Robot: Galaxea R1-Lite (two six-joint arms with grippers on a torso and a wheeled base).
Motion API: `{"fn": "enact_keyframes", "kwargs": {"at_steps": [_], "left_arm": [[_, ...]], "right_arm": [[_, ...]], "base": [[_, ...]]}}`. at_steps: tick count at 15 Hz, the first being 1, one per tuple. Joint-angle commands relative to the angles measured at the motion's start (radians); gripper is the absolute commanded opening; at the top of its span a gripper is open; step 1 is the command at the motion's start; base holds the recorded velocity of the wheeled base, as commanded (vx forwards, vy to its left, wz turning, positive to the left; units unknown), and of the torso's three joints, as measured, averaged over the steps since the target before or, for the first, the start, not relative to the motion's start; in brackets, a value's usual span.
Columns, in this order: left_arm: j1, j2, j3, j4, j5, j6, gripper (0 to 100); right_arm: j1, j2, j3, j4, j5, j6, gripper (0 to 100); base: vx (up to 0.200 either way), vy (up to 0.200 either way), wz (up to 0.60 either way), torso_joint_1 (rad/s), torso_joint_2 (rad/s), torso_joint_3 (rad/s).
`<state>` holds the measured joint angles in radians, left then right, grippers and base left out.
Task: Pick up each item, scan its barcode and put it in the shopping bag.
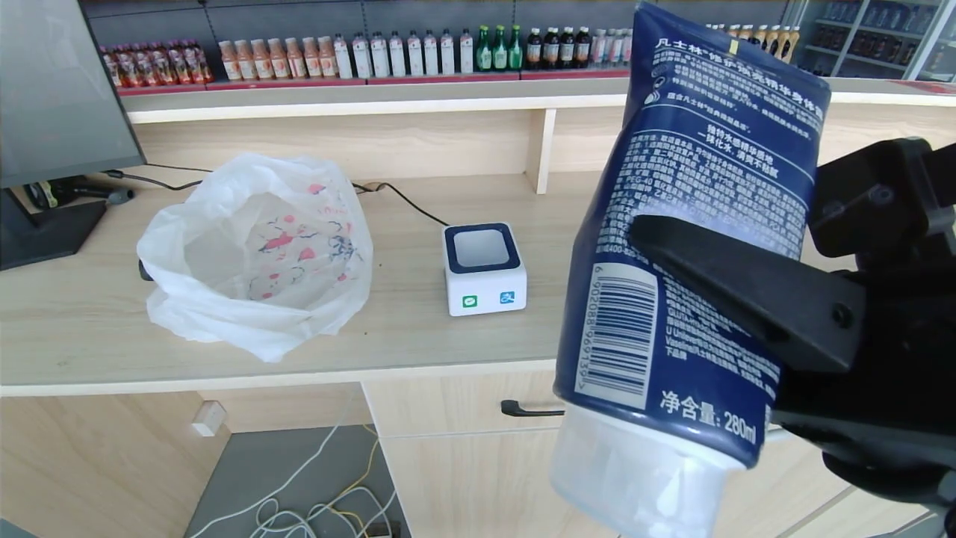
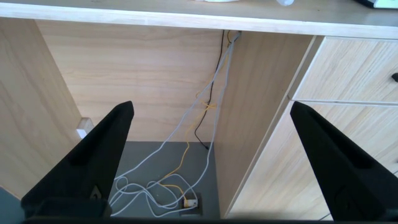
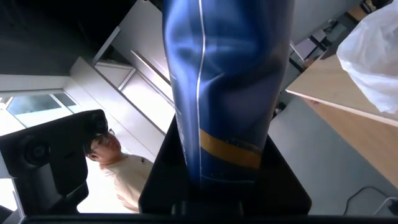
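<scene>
Clamps blue tube (image 1: 709,149) cap-down in right gripper (image 1: 657,232), three o'clock from scanner (image 1: 484,269); holds left gripper (image 2: 211,109) wide open, seemingly empty.

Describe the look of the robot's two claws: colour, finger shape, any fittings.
Both are matte black. The left claw has two broad, flat fingers tapering to wedge tips. The right claw has a long flat finger with a round screw near its base, on a blocky black housing.

The tube (image 1: 709,149) is glossy plastic, the bag (image 1: 254,246) crinkled film, the counter (image 1: 418,336) matt wood
</scene>
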<state>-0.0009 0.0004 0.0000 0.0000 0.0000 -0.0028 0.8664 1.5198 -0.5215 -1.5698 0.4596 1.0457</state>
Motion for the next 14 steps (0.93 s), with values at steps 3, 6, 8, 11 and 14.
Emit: {"fn": "enact_keyframes", "kwargs": {"at_steps": [3,6,8,11,14], "left_arm": [[0.001,0.0,0.0,0.0,0.0,0.0,100],[0.001,0.0,0.0,0.0,0.0,0.0,100],[0.001,0.0,0.0,0.0,0.0,0.0,100],[0.001,0.0,0.0,0.0,0.0,0.0,100],[-0.001,0.0,0.0,0.0,0.0,0.0,100]], "right_arm": [[0.0,-0.006,0.0,-0.001,0.001,0.0,0],[0.0,-0.018,0.003,-0.001,0.001,-0.001,0],[0.0,-0.032,0.014,-0.001,0.001,-0.003,0],[0.0,-0.053,0.028,-0.001,0.001,-0.047,0],[-0.001,-0.049,0.054,-0.001,0.001,-0.178,0]], "base": [[0.0,0.0,0.0,0.0,0.0,0.0],[0.0,0.0,0.0,0.0,0.0,0.0],[0.0,0.0,0.0,0.0,0.0,0.0],[0.0,0.0,0.0,0.0,0.0,0.0],[0.0,0.0,0.0,0.0,0.0,0.0]]}}
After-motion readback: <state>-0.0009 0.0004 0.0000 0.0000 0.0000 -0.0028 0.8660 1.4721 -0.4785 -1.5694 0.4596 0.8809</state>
